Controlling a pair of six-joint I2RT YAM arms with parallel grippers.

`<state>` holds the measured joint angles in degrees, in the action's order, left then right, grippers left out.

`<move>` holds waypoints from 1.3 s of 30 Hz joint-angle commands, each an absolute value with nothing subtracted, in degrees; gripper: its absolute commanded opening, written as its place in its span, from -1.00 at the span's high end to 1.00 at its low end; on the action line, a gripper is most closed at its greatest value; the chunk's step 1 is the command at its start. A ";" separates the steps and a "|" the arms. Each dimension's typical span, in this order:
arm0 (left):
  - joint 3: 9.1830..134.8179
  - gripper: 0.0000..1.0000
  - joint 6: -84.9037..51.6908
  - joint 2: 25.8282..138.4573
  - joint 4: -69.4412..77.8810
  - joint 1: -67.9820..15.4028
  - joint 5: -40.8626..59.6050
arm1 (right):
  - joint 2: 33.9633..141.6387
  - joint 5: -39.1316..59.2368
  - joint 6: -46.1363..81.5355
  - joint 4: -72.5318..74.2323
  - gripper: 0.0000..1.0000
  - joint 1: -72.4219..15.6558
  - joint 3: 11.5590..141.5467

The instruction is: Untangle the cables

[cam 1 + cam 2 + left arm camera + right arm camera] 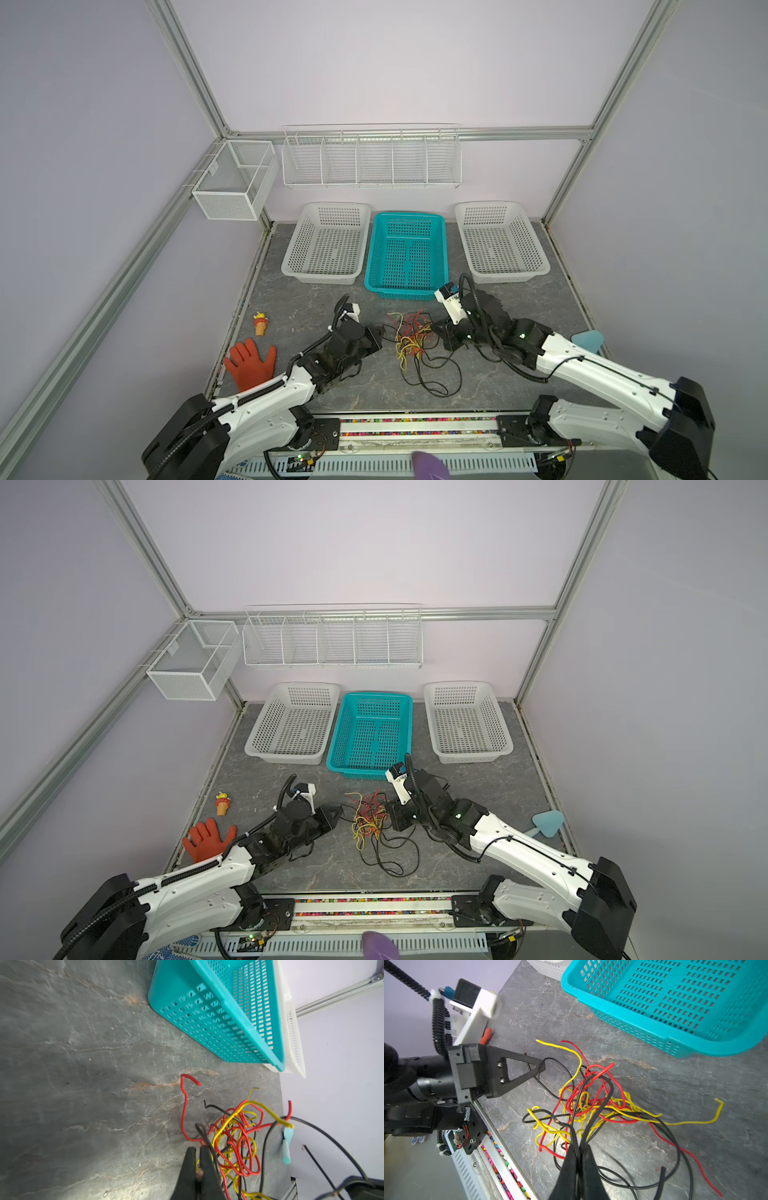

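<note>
Three colours of wire, black, red and yellow, make up the cables point(409, 340). They lie as one knot on the grey table point(291, 307), just in front of the teal basket point(405, 253) and between my two arms. I judge the task barely begun. No strand lies apart from the others, the red and yellow loops are wound through each other in the middle of the heap, and only a few ends stick out free. Long black loops trail from the heap toward the near edge of the table. The left gripper point(197, 1153) sits at the left edge of the tangle with its jaws pressed together. A black strand runs right up to the tips, so I take it that the jaws have pinched it, though the contact itself is hard to see. The right gripper point(579, 1146) is at the opposite edge, jaws closed, with black wire running in between the tips. With a hold on each side, what is left is nearly everything. The black wire has to be drawn out of the knot, then the red and yellow worked loose one at a time. The coloured loops could cinch tighter if both sides pull at once.
</note>
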<state>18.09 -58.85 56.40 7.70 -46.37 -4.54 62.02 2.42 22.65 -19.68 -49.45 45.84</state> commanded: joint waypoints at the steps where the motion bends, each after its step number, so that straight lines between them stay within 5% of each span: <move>1: 18.13 1.00 -57.14 53.27 3.01 -46.41 -7.51 | 58.70 3.04 22.24 -20.91 0.85 -48.62 46.54; 6: 19.55 1.00 -55.86 50.30 2.12 -46.41 -5.11 | 55.39 9.73 21.67 -17.31 0.86 -48.35 45.51; 14: 17.73 -0.03 -57.36 46.06 8.82 -46.41 2.64 | 53.97 15.77 24.15 -12.24 0.87 -46.96 45.33; 19: 17.75 -0.38 -56.73 44.70 11.70 -46.49 8.74 | 56.07 15.78 24.15 -12.83 0.87 -46.27 47.48; 39: 15.47 -0.39 -52.43 49.25 18.31 -48.08 16.35 | 62.94 17.36 24.70 -14.94 0.87 -45.61 55.57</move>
